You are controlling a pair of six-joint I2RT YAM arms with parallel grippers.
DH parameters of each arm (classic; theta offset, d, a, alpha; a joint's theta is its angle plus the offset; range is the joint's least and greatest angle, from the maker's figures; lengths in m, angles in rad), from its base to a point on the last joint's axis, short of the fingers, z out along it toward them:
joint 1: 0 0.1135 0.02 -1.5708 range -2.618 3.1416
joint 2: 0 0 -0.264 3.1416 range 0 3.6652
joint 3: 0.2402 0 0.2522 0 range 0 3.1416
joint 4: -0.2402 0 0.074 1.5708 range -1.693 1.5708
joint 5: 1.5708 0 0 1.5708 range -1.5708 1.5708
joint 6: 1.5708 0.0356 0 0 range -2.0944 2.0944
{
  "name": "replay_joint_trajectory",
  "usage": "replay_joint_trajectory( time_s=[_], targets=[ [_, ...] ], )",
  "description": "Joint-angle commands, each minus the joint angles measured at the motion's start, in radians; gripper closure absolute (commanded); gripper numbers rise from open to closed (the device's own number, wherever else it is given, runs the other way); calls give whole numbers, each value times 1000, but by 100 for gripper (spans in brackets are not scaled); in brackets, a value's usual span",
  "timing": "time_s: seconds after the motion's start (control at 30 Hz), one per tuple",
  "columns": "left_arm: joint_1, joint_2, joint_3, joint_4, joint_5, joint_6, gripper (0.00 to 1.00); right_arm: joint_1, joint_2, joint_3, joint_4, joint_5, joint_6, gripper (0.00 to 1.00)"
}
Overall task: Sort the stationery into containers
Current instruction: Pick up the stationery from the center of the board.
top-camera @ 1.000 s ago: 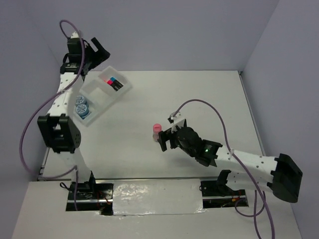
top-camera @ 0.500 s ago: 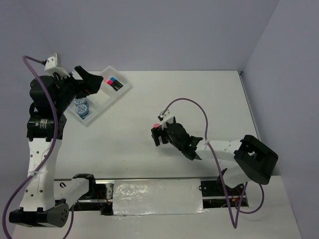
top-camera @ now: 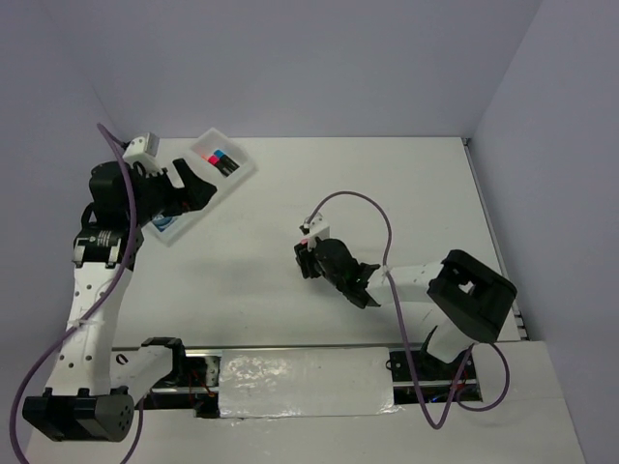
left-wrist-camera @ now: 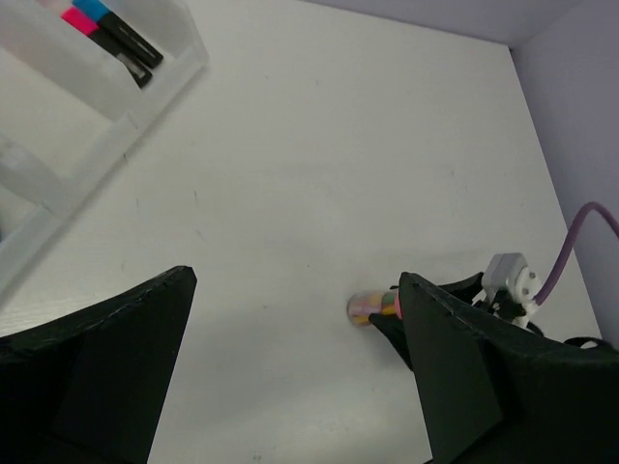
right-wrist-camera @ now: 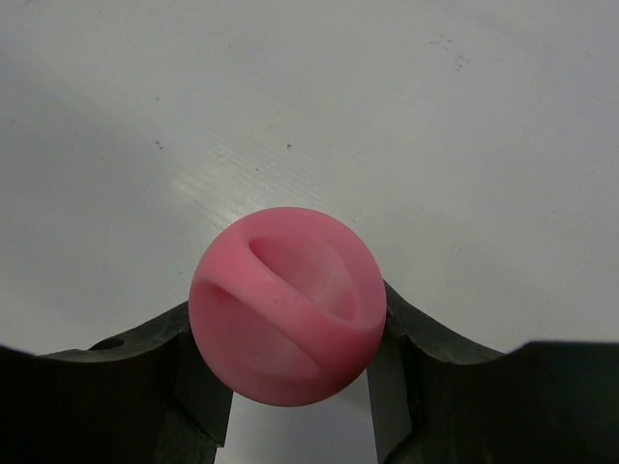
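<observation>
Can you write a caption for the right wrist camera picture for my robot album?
The right pincer clasps the pink-capped bottle from both sides, over the white table.

Pink-capped bottle; black markers, pink and blue caps; translucent white tray.

markers in tray end compartment; bottle well right
</observation>
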Motion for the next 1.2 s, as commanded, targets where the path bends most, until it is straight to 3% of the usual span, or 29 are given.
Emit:
replay_joint_trajectory(
  time_s=[0.0, 0.1, 0.27, 0.5, 0.8, 1.0, 1.13, 1.17],
  targets=[
    [-10, -18, -61, 89, 121, 45, 1, -1, -139, -27, 57, -30, -1, 87],
    [-93, -20, -84, 127, 219, 71, 1, -10, -294, -24, -75, -182, -32, 88],
    [-275, 29, -115, 268, 533, 65, 1, -45, -512, 45, -351, -655, -101, 93],
    [-518, -27, -178, 475, 563, -21, 1, -48, -696, 65, -468, -1047, -121, 95],
    [-901, 34, -146, 404, 332, 124, 1, -48, -722, 140, -578, -1195, -80, 94],
    [-963, 86, -117, 331, 240, 159, 3, -48, -764, 155, -615, -1201, -89, 93],
    [-986, 114, -114, 324, 212, 152, 20, -48, -782, 158, -633, -1171, -99, 92],
    [-990, 117, -115, 324, 195, 152, 20, -48, -784, 155, -632, -1166, -99, 92]
  ],
)
